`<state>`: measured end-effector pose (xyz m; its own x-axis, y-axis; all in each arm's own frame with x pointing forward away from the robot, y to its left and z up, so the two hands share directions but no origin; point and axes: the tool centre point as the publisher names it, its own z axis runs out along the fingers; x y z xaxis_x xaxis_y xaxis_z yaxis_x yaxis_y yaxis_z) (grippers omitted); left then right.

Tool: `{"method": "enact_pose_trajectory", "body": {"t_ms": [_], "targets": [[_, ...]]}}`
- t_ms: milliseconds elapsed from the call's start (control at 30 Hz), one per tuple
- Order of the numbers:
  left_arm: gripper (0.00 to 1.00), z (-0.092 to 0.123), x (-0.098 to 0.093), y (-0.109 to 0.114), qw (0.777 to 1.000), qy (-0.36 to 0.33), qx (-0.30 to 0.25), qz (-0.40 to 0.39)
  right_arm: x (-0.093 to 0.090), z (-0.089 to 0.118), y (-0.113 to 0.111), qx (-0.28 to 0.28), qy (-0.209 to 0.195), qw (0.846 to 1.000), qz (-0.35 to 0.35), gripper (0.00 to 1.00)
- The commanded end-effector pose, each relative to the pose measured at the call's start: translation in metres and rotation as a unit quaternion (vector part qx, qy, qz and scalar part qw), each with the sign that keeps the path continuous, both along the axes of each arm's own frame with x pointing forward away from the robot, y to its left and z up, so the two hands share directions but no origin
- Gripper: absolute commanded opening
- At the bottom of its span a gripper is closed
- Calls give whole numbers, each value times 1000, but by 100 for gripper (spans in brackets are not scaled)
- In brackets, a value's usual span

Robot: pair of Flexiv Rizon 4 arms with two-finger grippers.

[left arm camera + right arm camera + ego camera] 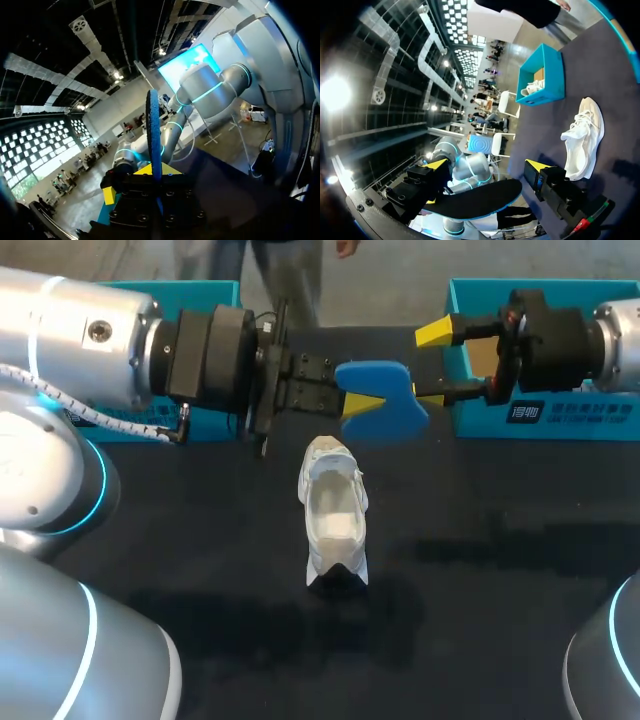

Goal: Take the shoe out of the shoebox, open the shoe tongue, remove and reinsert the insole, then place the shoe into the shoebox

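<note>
A white shoe (333,520) (582,137) lies on the black table with its opening up; it also shows beyond my right gripper. Above and behind it, my left gripper (358,405) is shut on one end of the blue insole (385,395) and holds it in the air. In the left wrist view the insole (153,132) stands edge-on between that gripper's (152,172) fingers. My right gripper (432,365) is open wide, and the insole's other end lies just beyond its fingertips. The right wrist view shows the insole's dark underside (475,197) across the open right gripper (487,165).
A teal box (190,295) stands at the back left, with a white shoe in it in the right wrist view (542,75). A second teal box (560,420) stands at the back right, under my right arm. Bare black table surrounds the shoe.
</note>
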<state>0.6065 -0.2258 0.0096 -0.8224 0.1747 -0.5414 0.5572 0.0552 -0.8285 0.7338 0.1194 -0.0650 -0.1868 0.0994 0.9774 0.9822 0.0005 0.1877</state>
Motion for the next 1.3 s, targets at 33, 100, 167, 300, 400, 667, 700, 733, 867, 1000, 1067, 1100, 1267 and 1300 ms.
{"method": "enact_pose_trajectory", "body": {"t_ms": [33, 100, 167, 300, 400, 667, 700, 733, 867, 1000, 1067, 1100, 1267, 1300], "targets": [[0, -3, -3, 2, 1000, -1, -3, 2, 0, -1, 2, 0, 0, 1000, -1, 100], [0, -5, 0, 3, 1000, -13, -4, 7, 0, -1, 2, 0, 0, 1000, -1, 100], [0, -10, 5, 7, 998, -70, 3, 1, 0, -1, 2, 0, 0, 1000, -1, 100], [0, -19, 14, 16, 991, -130, 10, -10, 0, -1, 2, 0, 0, 1000, -1, 100], [0, -28, 21, 21, 980, -195, 16, -23, 0, -1, 2, 0, 0, 1000, -1, 100], [0, -50, 39, 30, 932, -351, 47, -75, 0, -1, 2, 0, 0, 1000, -1, 100], [0, -52, 41, 30, 934, -347, 45, -65, 0, -1, 2, 0, 0, 1000, -1, 100], [0, -52, 43, 31, 927, -366, 43, -67, 0, -1, 2, 0, 0, 1000, -1, 100], [0, -57, 55, 33, 899, -430, 45, -67, 0, -1, 2, 0, 0, 1000, -1, 100], [0, -61, 66, 34, 884, -463, 41, -50, 0, -1, 2, 0, 0, 1000, -1, 100], [0, -61, 68, 34, 879, -474, 33, -45, 0, -1, 2, 0, 0, 1000, -1, 100], [0, -62, 71, 33, 870, -490, 31, -47, 0, -1, 2, 0, 0, 1000, -1, 100], [0, -69, 79, 29, 860, -507, 29, -37, 2, -2, 4, -1, 7, 1000, 0, 100], [0, -70, 80, 28, 859, -509, 29, -38, 2, -3, 5, -1, 11, 1000, 0, 100]]}}
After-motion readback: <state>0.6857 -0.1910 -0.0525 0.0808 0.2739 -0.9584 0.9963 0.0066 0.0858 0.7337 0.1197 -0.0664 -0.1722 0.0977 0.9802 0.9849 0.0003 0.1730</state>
